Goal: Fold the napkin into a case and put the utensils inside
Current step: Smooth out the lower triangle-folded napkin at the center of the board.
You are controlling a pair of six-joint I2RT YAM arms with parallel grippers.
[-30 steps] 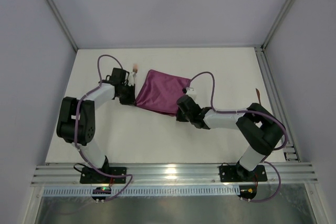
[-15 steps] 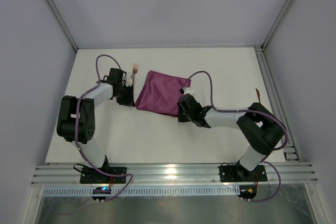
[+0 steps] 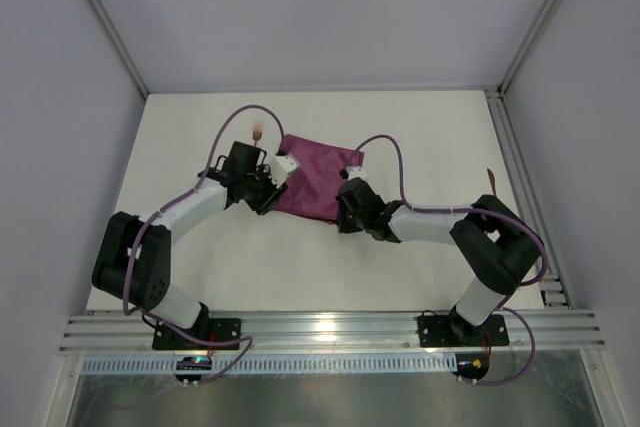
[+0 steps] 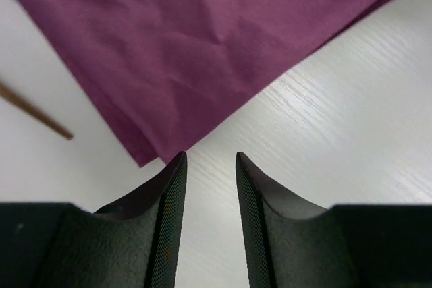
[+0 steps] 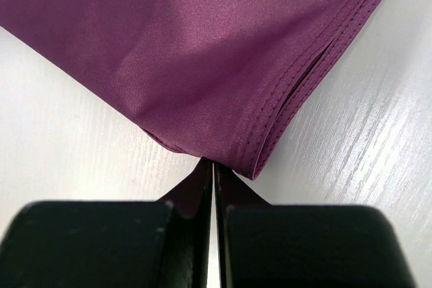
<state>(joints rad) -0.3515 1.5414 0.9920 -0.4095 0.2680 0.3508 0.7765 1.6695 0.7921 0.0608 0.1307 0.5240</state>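
Observation:
The magenta-purple napkin [image 3: 318, 177] lies folded on the white table between the two arms. My left gripper [image 3: 272, 191] hovers at its near left corner, open, with only bare table between the fingertips [image 4: 177, 166]; the napkin [image 4: 202, 45] starts just beyond them. My right gripper [image 3: 343, 209] is at the near right corner, its jaws pressed together on the napkin's [image 5: 223, 65] folded, stitched edge. A fork with a rosy head [image 3: 258, 131] lies left of the napkin's far corner, and its thin handle [image 4: 34, 112] shows in the left wrist view. A second utensil [image 3: 492, 181] lies far right.
A metal rail [image 3: 520, 177] runs along the table's right side next to the second utensil. Grey walls enclose the table on the left, right and back. The arms' purple cables [image 3: 385, 152] loop above the napkin's edges.
My left gripper has opened and let go of the napkin's left corner, rising a little and turning. The right gripper stayed shut and in place.

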